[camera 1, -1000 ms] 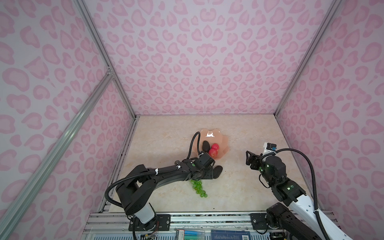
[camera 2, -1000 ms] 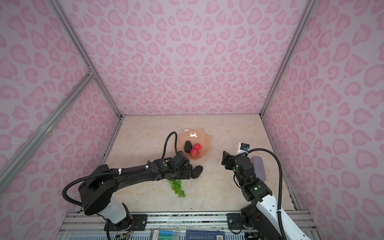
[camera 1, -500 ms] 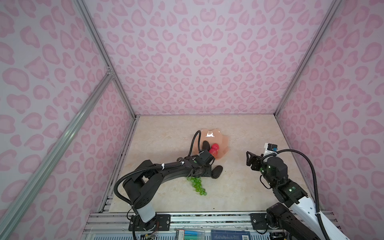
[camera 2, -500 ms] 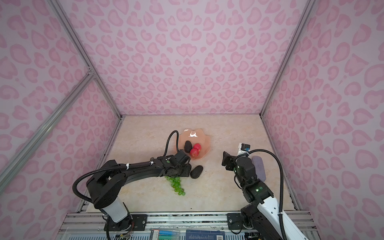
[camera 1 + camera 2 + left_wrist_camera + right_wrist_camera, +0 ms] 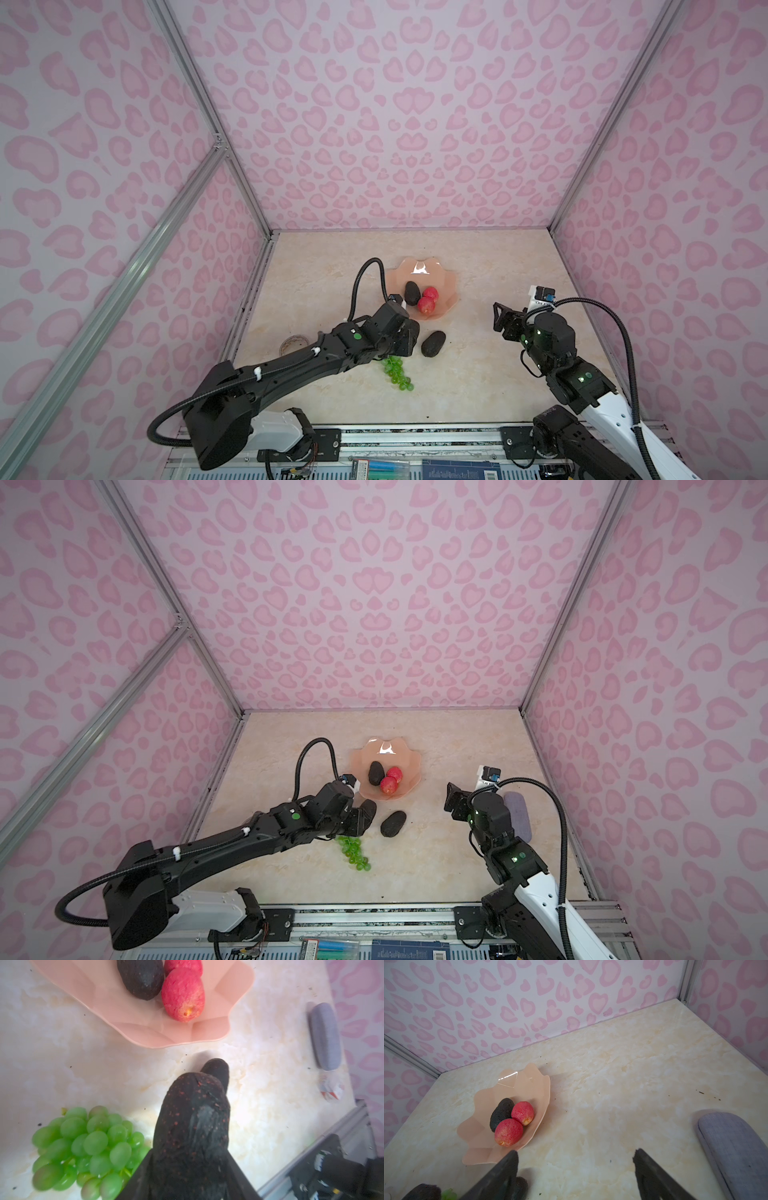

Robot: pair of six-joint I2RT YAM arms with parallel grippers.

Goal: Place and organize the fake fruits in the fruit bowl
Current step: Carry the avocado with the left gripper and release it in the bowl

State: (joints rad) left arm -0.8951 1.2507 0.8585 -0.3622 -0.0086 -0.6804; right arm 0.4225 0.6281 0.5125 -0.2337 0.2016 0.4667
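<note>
1. My left gripper is clenched on the held avocado, low over the table and just short of the fruit bowl. The jaws pinch only its rear end, with most of the fruit sticking out ahead. I judge it could pivot or slip out as I lift.
2. The green grapes lie on the table just beside that gripper, partly under my arm in both top views. A low sweep could snag the bunch and drag it.
3. The loose avocado sits on the table right ahead of the held one, near the bowl's near rim. Driving forward without rising first would knock it rolling.
4. The bowl already holds the bowl avocado and two red apples, touching one another. The dish is shallow. A drop from height could bounce fruit out, and a bump on the rim could shove the dish.
5. My right gripper hangs released and empty to the right of the bowl, facing it. If I send both arms in together they may clash. The lavender oblong beside it is no fruit, so grabbing it would be an error.
</note>
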